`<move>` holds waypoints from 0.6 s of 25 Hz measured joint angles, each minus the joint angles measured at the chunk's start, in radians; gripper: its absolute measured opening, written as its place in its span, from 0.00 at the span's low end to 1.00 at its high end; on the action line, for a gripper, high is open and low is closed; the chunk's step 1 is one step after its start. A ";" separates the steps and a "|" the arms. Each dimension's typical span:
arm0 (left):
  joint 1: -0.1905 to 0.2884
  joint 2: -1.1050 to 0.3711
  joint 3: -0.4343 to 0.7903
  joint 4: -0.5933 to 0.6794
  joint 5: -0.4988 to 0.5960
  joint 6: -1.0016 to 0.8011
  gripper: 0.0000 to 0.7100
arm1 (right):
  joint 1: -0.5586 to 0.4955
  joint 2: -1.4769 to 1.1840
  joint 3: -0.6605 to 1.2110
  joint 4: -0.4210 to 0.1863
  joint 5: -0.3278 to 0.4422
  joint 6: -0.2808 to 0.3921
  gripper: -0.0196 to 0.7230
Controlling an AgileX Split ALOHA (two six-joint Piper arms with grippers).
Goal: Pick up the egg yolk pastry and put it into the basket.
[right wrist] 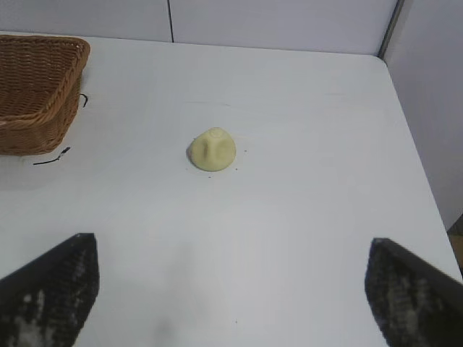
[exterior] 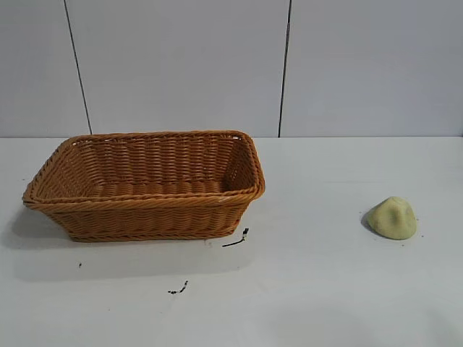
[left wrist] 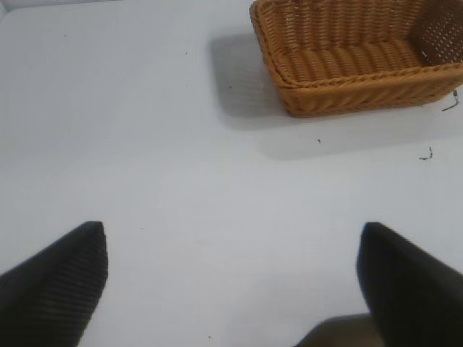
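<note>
Well right of the basket (exterior: 145, 184), egg yolk pastry (exterior: 391, 217) sits untouched on the bench (exterior: 325, 289). Right gripper (right wrist: 231, 289) and left gripper (left wrist: 231, 282) jaws both released, empty. Pick and drop still to do.

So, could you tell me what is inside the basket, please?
Nothing shows inside the basket: only its woven floor. The near wall hides the front strip. The pastry sits outside.

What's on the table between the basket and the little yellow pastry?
Just bare white table between the basket and the egg yolk pastry, seen in the exterior view.
</note>
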 joint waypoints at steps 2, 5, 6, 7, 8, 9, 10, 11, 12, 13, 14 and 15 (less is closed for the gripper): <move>0.000 0.000 0.000 0.000 0.000 0.000 0.98 | 0.000 0.000 0.000 0.000 0.000 0.000 0.96; 0.000 0.000 0.000 0.000 0.000 0.000 0.98 | 0.000 0.000 0.000 0.000 0.000 -0.004 0.96; 0.000 0.000 0.000 0.000 0.000 0.000 0.98 | 0.000 0.007 -0.004 0.000 0.001 -0.007 0.96; 0.000 0.000 0.000 0.000 0.000 0.000 0.98 | 0.000 0.025 -0.011 0.000 0.003 -0.007 0.96; 0.000 0.000 0.000 0.000 0.000 0.000 0.98 | 0.000 0.056 -0.026 0.000 0.003 -0.007 0.96; 0.000 0.000 0.000 0.000 0.000 0.000 0.98 | 0.000 0.097 -0.045 0.000 0.003 -0.007 0.96; 0.000 0.000 0.000 0.000 0.000 0.000 0.98 | 0.000 0.139 -0.068 0.000 0.003 -0.007 0.96; 0.000 0.000 0.000 0.000 0.000 0.000 0.98 | 0.000 0.196 -0.094 0.000 0.003 -0.011 0.96; 0.000 0.000 0.000 0.000 0.000 0.000 0.98 | 0.000 0.259 -0.117 0.000 0.002 -0.013 0.96; 0.000 0.000 0.000 0.000 0.000 0.000 0.98 | 0.000 0.316 -0.146 0.000 0.002 -0.018 0.96; 0.000 0.000 0.000 0.000 0.000 0.000 0.98 | 0.000 0.457 -0.201 -0.002 0.001 -0.023 0.96; 0.000 0.000 0.000 0.000 0.000 0.000 0.98 | 0.000 0.527 -0.231 -0.002 -0.001 -0.026 0.96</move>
